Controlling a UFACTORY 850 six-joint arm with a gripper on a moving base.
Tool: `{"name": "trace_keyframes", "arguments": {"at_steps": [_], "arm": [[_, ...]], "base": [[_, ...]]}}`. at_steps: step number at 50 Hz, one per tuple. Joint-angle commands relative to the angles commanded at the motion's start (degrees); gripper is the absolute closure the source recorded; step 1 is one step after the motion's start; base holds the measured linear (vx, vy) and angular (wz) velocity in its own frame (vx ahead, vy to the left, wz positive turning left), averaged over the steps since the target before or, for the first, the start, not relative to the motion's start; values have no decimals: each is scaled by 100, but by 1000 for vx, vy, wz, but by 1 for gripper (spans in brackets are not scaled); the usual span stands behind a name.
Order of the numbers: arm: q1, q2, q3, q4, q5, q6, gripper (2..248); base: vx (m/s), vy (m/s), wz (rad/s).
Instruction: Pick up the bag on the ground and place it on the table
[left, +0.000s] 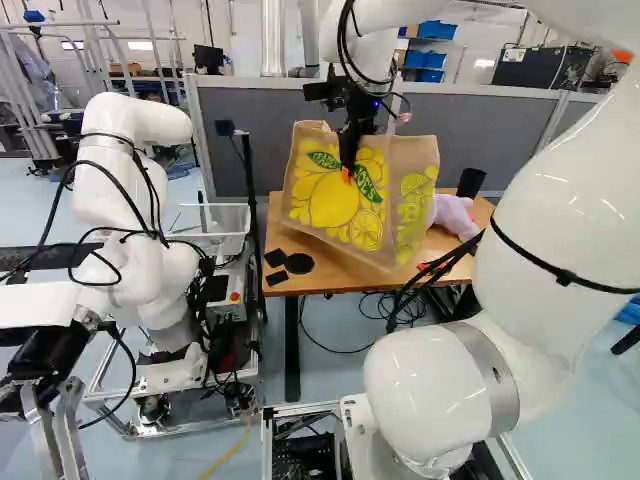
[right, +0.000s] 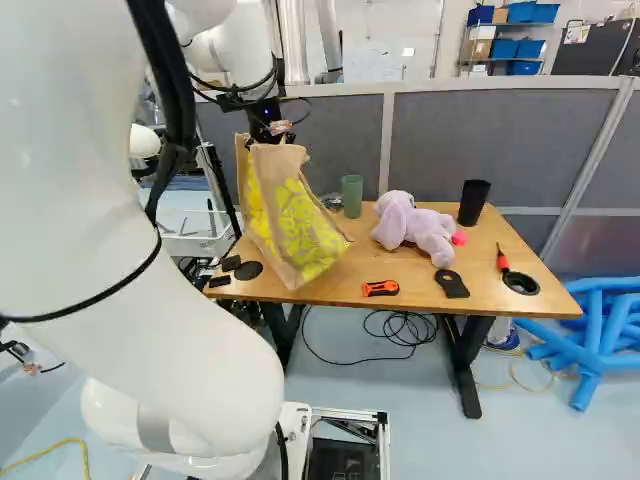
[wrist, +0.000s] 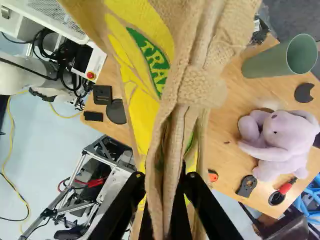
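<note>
Table (right: 405, 268), left to right: black square piece (right: 231, 263) near the left end. Bag (right: 290, 225) over the left part, upper edge clamped between both fingers of the gripper (left: 348, 170); base contact indeterminate. Orange tool (right: 380, 288) at front edge; tabletop strip exposed behind, up to plush toy (right: 425, 232).

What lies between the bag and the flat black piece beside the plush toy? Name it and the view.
An orange-and-black tool lies on the table between them; the right base view shows it.
</note>
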Motion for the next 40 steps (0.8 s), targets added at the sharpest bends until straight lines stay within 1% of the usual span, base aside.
{"name": "trace_keyframes", "arguments": {"at_steps": [33, 40], "arm": [[43, -264, -270, 36, 0, 0, 228], [47, -376, -316, 65, 0, 0, 228]], "base": [[0, 0, 0], [0, 0, 0]]}}
